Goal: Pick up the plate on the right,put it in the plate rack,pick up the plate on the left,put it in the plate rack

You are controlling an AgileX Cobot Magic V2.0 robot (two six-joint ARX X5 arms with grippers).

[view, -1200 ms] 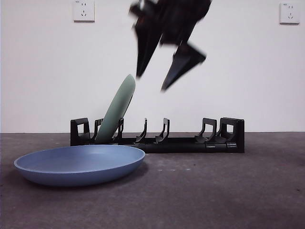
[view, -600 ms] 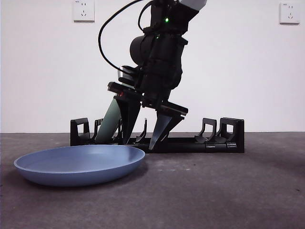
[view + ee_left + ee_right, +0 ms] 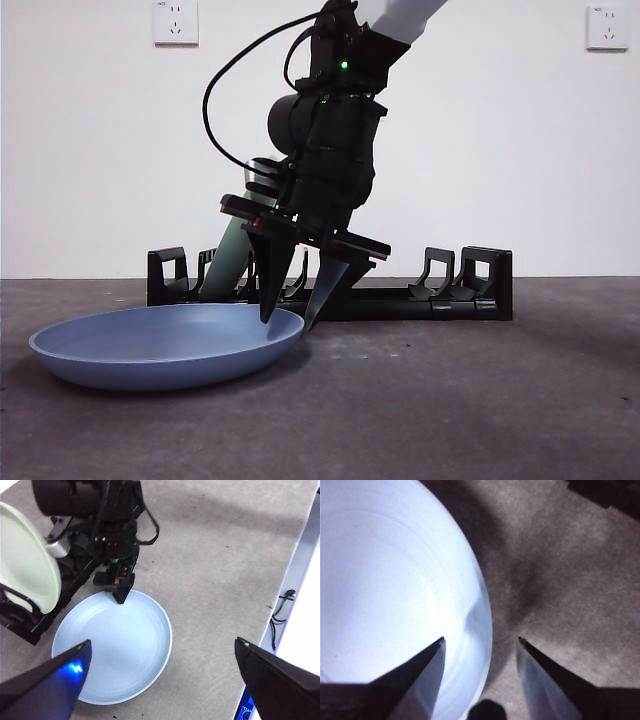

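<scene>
Right gripper (image 3: 292, 318) low over right edge of blue plate (image 3: 165, 345), jaws open, one tip inside rim, other outside. Blue plate flat on table (image 3: 480, 400), just in front of plate rack (image 3: 400, 295). Green plate (image 3: 25, 565) already leaning in rack's left slots.

Left gripper (image 3: 160, 665) high above, jaws spread wide, empty.

Advice: seat rim deep between jaws before closing; lift slowly, tilt plate upright, aim for free slot right of green plate.

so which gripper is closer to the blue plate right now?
Right. The right gripper straddles the blue plate at its rim, jaws open, one inside and one outside. The left gripper hangs high above the plate, open, well clear.
</scene>
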